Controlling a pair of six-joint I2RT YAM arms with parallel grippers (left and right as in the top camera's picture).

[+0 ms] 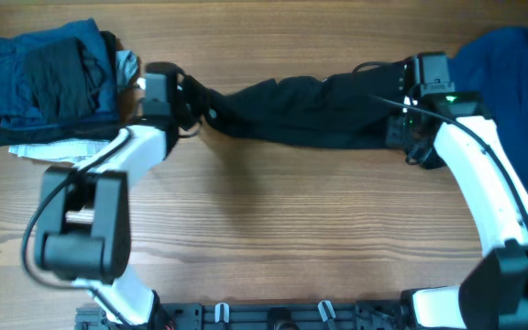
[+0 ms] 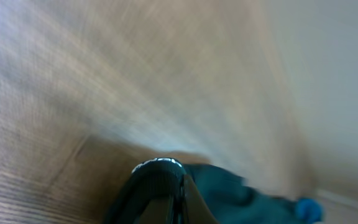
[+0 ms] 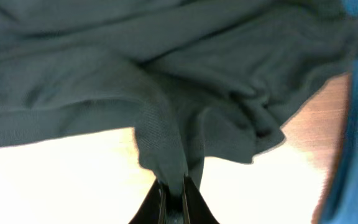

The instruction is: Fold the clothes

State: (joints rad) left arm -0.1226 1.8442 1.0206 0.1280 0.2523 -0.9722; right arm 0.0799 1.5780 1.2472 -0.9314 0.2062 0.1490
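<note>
The shirt [image 1: 291,112] is stretched between both arms, its long axis running left to right across the far side of the table [image 1: 273,238]. My right gripper [image 3: 174,194] has its jaws pressed together on a pinch of cloth at the right end. The left gripper [image 1: 183,103] sits at the bunched left end, but its wrist view is smeared, though its jaws are shut on the cloth.

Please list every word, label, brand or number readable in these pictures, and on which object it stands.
No text is readable in any view.
The black cloth garment, the folded stack of blue and black clothes and the wooden table bear no visible print.
The left wrist view is blurred.
</note>
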